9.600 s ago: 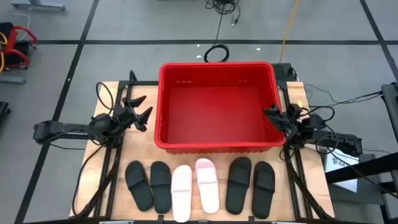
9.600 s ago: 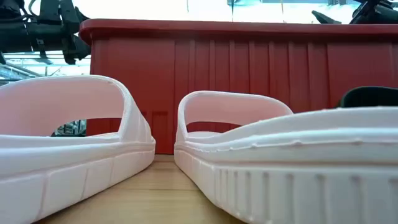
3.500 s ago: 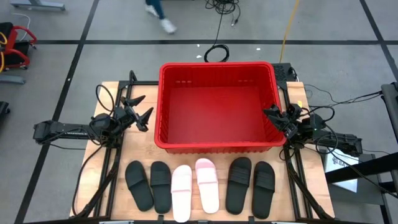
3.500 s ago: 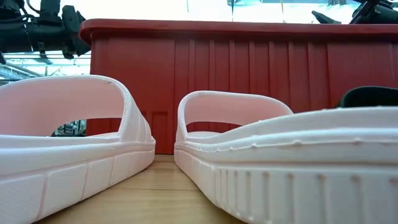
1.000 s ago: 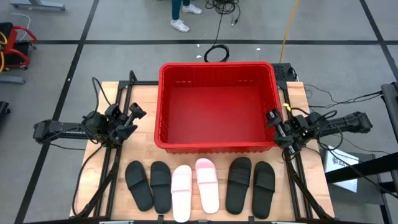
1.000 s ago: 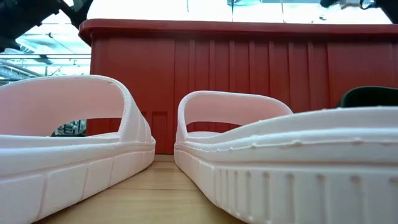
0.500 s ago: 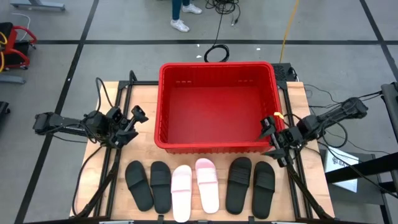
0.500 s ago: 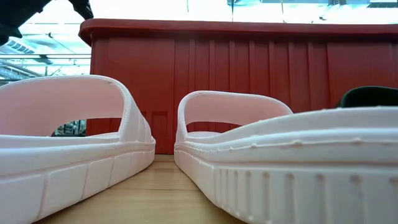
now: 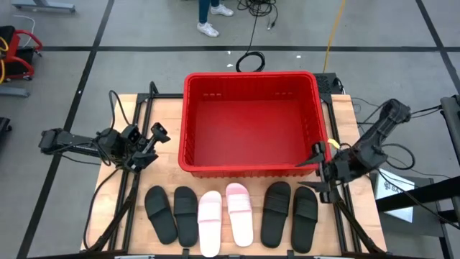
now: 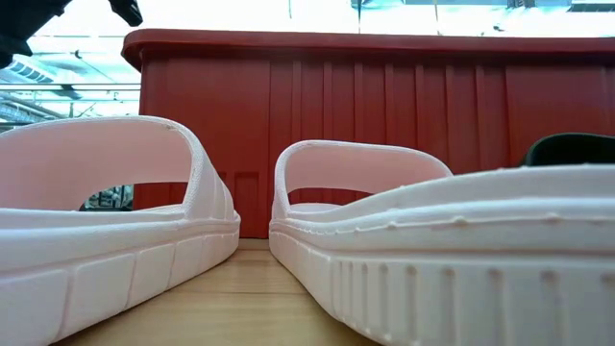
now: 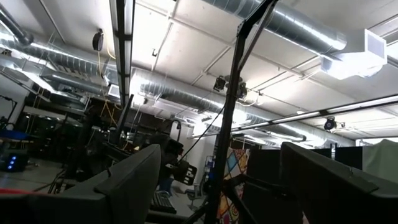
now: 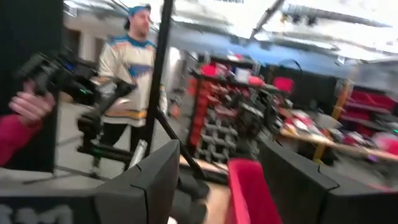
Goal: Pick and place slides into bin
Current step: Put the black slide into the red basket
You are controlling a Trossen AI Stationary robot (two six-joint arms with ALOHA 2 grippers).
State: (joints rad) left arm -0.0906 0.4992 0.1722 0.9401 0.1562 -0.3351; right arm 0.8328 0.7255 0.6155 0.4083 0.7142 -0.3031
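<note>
The six slides lie in a row on the table just before the empty red bin, convenient for pickup; the right gripper, fingers spread, hovers near the rightmost black slide, while the left gripper, likewise spread, waits beside the bin.

Overhead camera looks straight down; the low one, level and close, shares the pink slides and bin.

Six slides lie in a row before the bin — one claw left, one right.
</note>
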